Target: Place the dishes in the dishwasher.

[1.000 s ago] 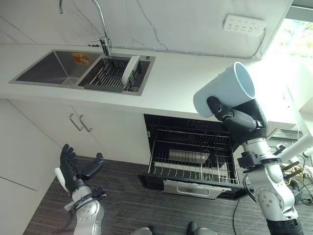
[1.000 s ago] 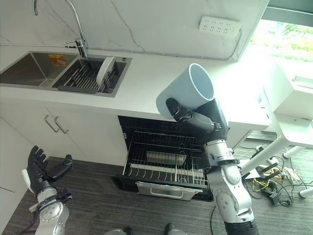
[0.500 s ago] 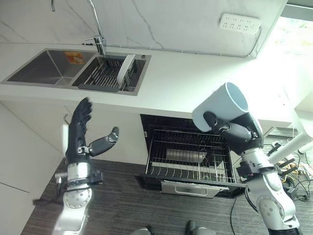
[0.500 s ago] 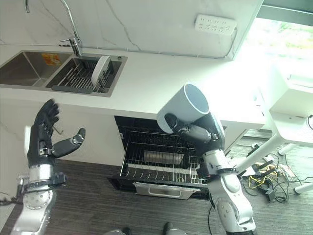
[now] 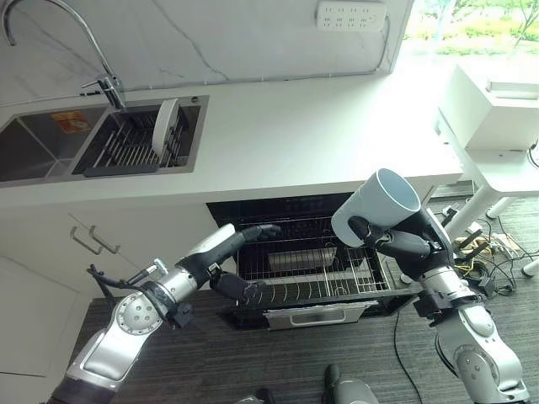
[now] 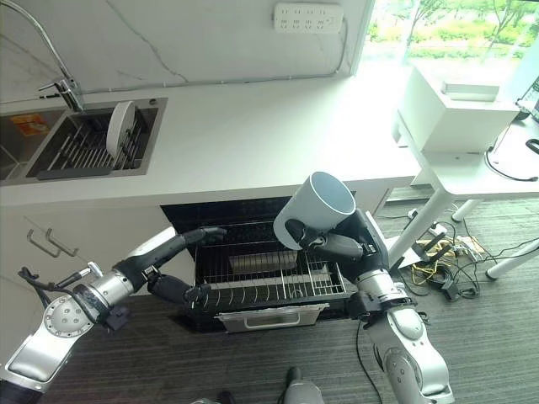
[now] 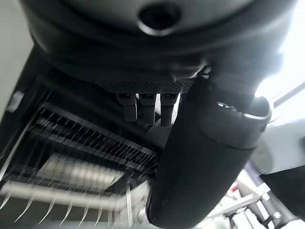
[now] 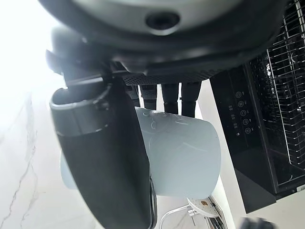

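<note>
No readable text can be made out: print on the orange sticker (image 5: 68,119) in the sink (image 5: 34,151) is too small.

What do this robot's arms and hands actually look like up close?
Both arms are silver-grey metal with rounded joint housings and dark bands at the wrists. Each ends in a dark, jointed hand: the left hand has a pale panel along its back, and the right hand is black throughout.

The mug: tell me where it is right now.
The mug is gripped in the right hand, on the right in the left eye view, raised above the dishwasher rack, in front of the counter edge.
</note>
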